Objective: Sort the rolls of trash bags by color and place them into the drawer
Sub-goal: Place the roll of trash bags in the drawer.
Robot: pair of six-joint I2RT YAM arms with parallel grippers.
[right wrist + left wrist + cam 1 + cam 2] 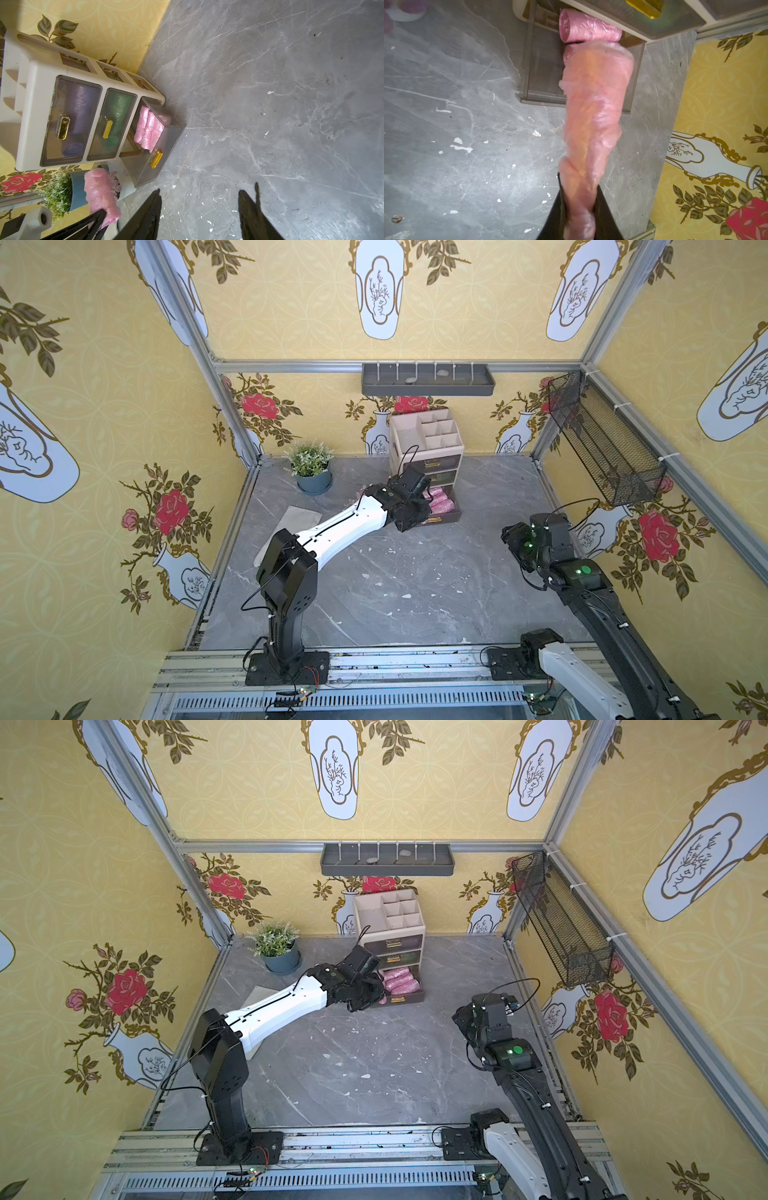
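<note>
My left gripper (579, 187) is shut on a pink roll of trash bags (593, 116), which sticks out from the jaws over the front of the open bottom drawer (529, 62). In the right wrist view the same held roll (99, 195) hangs beside the drawer (164, 149). Several pink rolls (442, 499) (399, 979) (148, 128) lie inside it. The two upper drawers are shut, with purple rolls (81, 110) and green rolls (118, 116) showing through their fronts. My right gripper (200, 193) (513, 539) is open and empty above bare table, right of the drawers.
The beige organiser (424, 435) stands against the back wall. A plant in a blue pot (311, 466) and a small white pot of lilac flowers (124, 187) sit left of it. A grey cloth (291, 522) lies under the left arm. A mesh basket (602, 448) hangs on the right wall.
</note>
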